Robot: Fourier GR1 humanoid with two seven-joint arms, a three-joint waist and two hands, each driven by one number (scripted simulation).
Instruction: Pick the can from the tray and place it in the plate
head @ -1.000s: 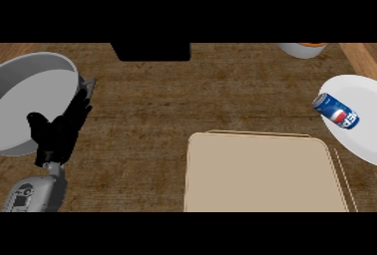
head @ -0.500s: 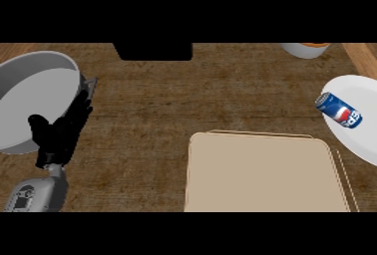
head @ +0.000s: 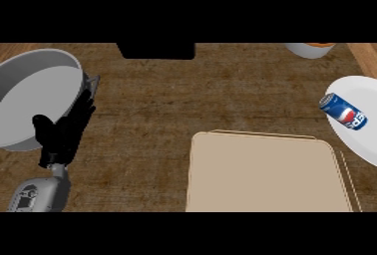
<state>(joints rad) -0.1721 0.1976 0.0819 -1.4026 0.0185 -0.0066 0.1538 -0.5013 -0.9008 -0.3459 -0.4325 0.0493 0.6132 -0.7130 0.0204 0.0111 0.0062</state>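
Head view, looking steeply down on the brown wood-grain desk (head: 184, 94). I see my left robot hand (head: 63, 132) at the view's left side, on its grey forearm (head: 40, 191) rising from the lower edge; its fingers are straight and spread wide, pointing up and away, and it holds nothing. Just to the left of this robot hand, touching or overlapping its fingers as I see it, lies a large grey round bowl (head: 33, 97). Well apart to the right of the robot hand, across the desk, the blue can (head: 343, 111) lies on its side on the white plate (head: 361, 137), which is cut by the right edge of the view. Between the robot hand and the plate, nearer the lower edge, sits the tan tray (head: 265, 174), its surface bare. Far above and to the right of the robot hand a small white cup with orange contents (head: 309, 49) stands at the desk's far edge; a black block (head: 156, 50) sits at the far edge, nearer the middle. My right robot hand does not show.
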